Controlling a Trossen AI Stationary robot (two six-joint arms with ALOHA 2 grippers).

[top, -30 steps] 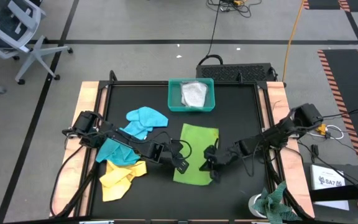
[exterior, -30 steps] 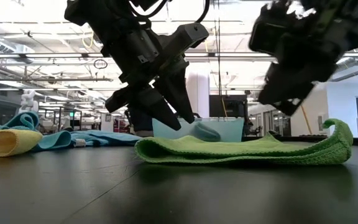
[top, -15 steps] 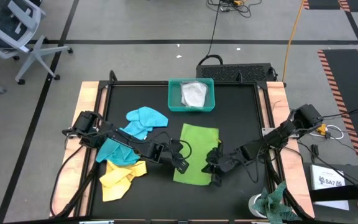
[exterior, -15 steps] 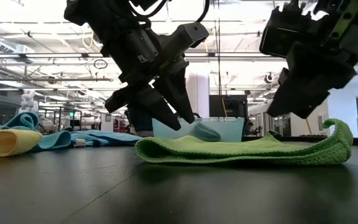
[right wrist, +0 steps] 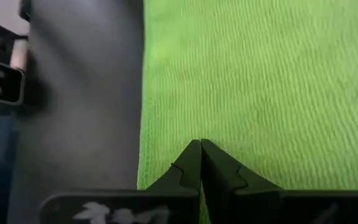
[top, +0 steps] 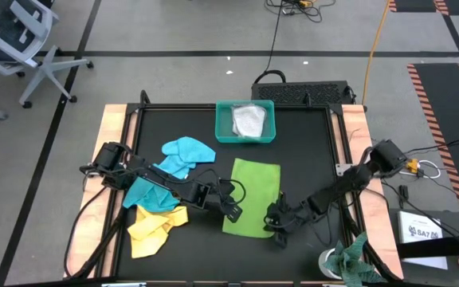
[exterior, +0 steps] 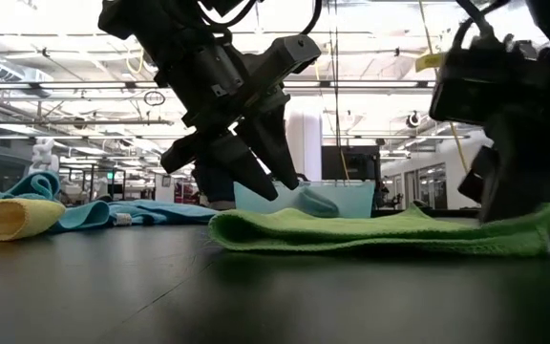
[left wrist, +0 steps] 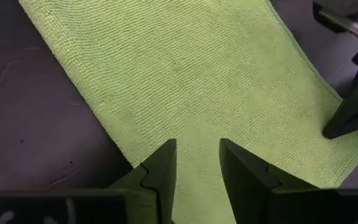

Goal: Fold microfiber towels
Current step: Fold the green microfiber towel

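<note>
Since a second ago my right pincer [top: 276,226] has swung down to the lime green towel's [top: 253,195] near right corner, pressing flat the curl that stood there. It is clenched, tips on the cloth; whether any fabric is pinched I cannot tell. My left pincer [top: 233,210] hovers parted over the near left corner, on the black tabletop [top: 309,151].

Two slender black multi-joint robot arms, matte finish, with rounded cylindrical housings at the joints and thin black cables looping loose alongside the forearm links. Left gripper [left wrist: 197,165]: two flat, dark tapered fingers [left wrist: 163,171] with stepped notches on the inner edges. Right gripper [right wrist: 200,163]: identical dark pointed fingers, faint white lettering on the bar below them.
</note>
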